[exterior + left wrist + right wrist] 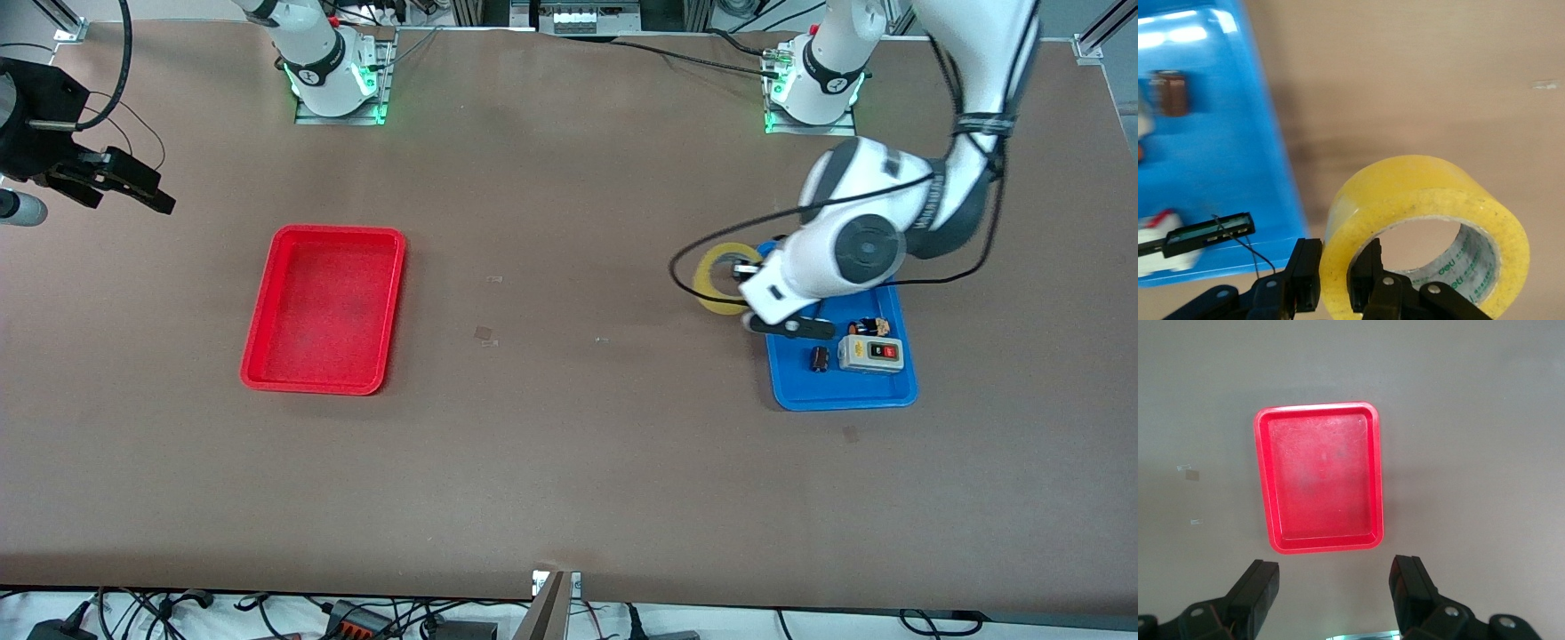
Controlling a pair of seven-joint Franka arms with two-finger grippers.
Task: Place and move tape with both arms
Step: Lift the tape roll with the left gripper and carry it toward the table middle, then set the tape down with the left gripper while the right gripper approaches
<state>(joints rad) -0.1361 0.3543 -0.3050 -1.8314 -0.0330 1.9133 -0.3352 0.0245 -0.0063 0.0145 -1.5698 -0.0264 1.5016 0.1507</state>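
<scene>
Two trays on the table: red tray (324, 308) toward the right arm's end, blue tray (840, 391) toward the left arm's end, well apart.

Left gripper (1337, 277) is clamped on the tape (717, 278): one finger inside the hole, one outside, pinching the ring wall. Tape is tilted and is held in the air over the edge of the blue tray and the bare table just beside it, on the side toward the red tray. Left arm's wrist and a black cable loop cover part of the roll and part of the tray in the front view.

In the blue tray: switch box (871, 354) with red and black buttons, a small dark cylinder (820, 358) beside it, and another small part (869, 327) I can't identify.

Right gripper (1337, 590) waits with fingers spread apart and nothing between them, up in the air over the table edge at the right arm's end; its wrist view looks down on the red tray.
</scene>
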